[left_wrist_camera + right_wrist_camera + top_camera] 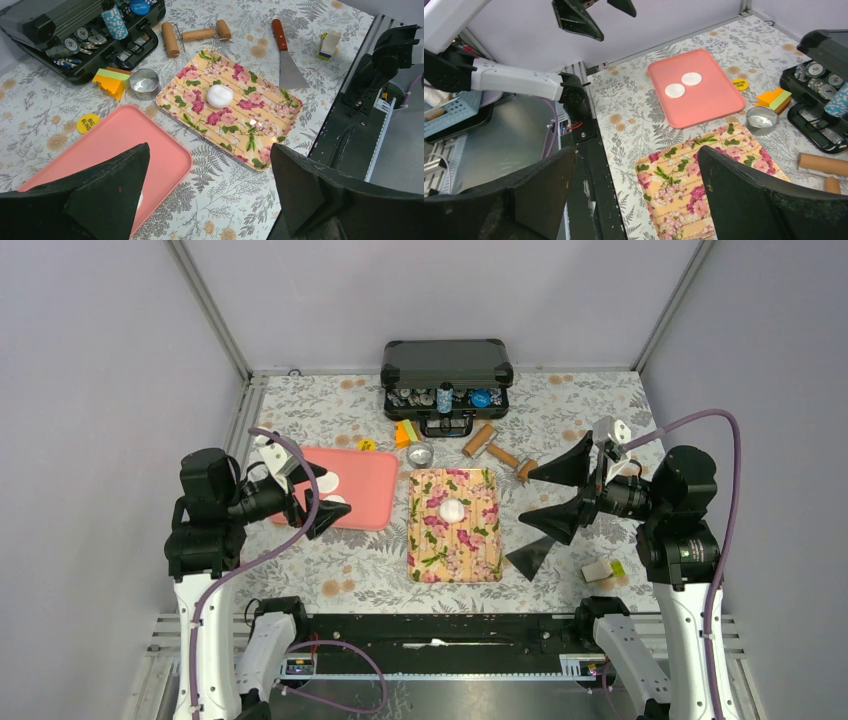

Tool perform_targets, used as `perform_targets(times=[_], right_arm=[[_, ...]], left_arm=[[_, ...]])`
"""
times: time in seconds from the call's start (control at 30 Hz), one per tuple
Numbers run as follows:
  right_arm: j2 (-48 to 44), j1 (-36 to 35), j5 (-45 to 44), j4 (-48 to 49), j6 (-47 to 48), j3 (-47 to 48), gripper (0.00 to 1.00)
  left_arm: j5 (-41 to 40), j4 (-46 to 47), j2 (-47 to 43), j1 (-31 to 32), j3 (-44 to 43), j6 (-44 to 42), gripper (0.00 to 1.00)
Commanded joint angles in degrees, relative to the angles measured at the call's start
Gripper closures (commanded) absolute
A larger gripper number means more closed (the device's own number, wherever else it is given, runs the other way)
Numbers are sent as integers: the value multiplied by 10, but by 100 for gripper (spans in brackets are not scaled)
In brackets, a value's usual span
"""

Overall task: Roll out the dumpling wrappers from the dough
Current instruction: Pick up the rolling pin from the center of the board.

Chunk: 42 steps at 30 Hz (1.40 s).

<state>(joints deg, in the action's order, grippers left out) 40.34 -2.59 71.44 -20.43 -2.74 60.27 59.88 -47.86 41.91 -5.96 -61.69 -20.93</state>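
The left fingers (107, 192), black and wedge-shaped, stand spread wide with nothing between them. They hover to the left of the rectangular yellow tray printed with pink flowers (480, 550), above a flat rectangular pink plastic tray (714, 100). The right fingers (754, 200) are likewise spread wide and empty, held in the air just off the floral tray's right edge with their tips turned toward it.

The floral tray lies flat in the middle of the tabletop (300, 405) and holds one thing: the dough (452, 508), a single soft white rounded lump near its centre. The pink tray lies just left of the floral tray, apart from it, and carries the dumpling wrappers (675, 90), two thin white discs side by side; from above, a left finger partly covers them.

Just beyond the floral tray's far edge stands a small round silver tin (144, 82), with orange and green wedge blocks (112, 80) beside it. Farther back, an open black hard case (446, 365) holds poker chips (80, 35) and a blue patterned cylinder (114, 22). A wooden double-ended roller (170, 39) lies off the floral tray's far right corner. A metal spatula with a brown handle (290, 75) lies along its right side. A small white-and-green block (600, 570) sits well apart to its right.
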Motion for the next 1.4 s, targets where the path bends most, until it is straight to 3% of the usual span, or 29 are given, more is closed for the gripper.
perform_targets(times=[0.0, 0.4, 0.63, 0.77, 1.0, 1.13, 1.37], right_arm=[[0, 2, -38, 35, -32, 5, 1], [13, 2, -50, 134, -28, -54, 1], [61, 1, -262, 163, -30, -68, 1], [150, -2, -369, 113, 5, -8, 2], [349, -24, -517, 69, 118, 92, 6], [475, -34, -547, 17, 170, 187, 10], [654, -36, -546, -49, 167, 324, 20]], left_arm=[[31, 23, 9, -3, -2, -9, 1], [31, 21, 15, -4, -1, -17, 1], [-106, 24, 92, -2, -54, 2, 1], [-169, 31, 148, -1, -47, 4, 1], [-158, 42, 187, -2, -4, 10, 1], [-125, 43, 185, -1, 1, 9, 1], [-115, 42, 195, -1, 10, 3, 1]])
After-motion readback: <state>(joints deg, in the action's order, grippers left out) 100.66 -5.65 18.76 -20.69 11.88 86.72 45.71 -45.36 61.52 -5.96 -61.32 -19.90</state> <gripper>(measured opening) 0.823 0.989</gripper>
